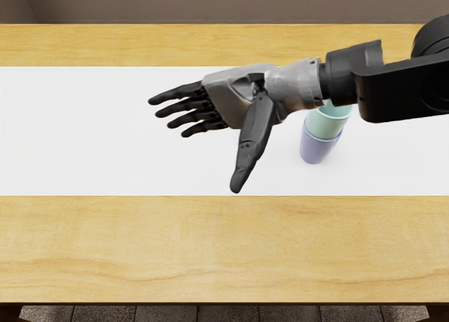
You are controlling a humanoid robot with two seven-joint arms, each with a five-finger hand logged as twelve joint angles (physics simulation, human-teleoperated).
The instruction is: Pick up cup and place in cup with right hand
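My right hand (219,143) reaches in from the right edge and hangs over the white strip, its fingers spread and holding nothing, the thumb pointing toward the near side. Under and just in front of the wrist, a mint green cup (323,125) sits inside a lavender cup (317,150). The lavender cup stands on the white strip, and the green one sticks out above its rim. Part of the green cup's top is hidden behind the forearm. The hand is to the left of both cups, apart from them.
A wooden table (210,248) carries a wide white strip (77,132) from side to side. Its near edge runs along the bottom of the view, with floor tiles below. A brownish wall (210,3) rises behind the far edge.
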